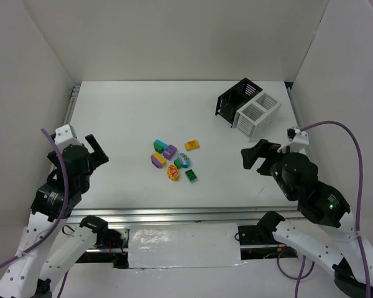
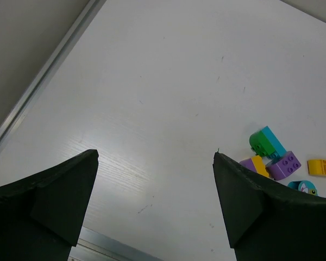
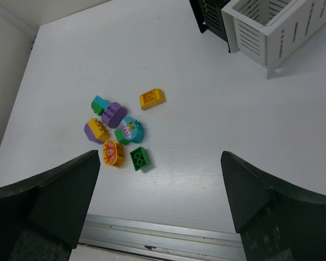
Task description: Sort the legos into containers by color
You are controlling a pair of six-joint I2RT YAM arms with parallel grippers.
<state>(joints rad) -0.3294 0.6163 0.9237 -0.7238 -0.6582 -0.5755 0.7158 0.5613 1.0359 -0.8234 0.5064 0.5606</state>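
Seven thumb-sized plastic bricks (image 1: 182, 161) lie bunched at the middle of the white counter (image 1: 121, 118), several touching, none sorted yet. A green square brick (image 3: 139, 158) sits just beside a red-yellow oval brick (image 3: 113, 153), so fingers closing on one may shove or pinch its neighbour, and the rounded ovals may squirt free. The black slatted bin (image 1: 235, 99) and white slatted bin (image 1: 257, 113) stand touching at the far right, so a loose drop could land in the wrong one. Left claw (image 2: 155, 163) and right claw (image 3: 160, 163) both gape apart, holding nothing.
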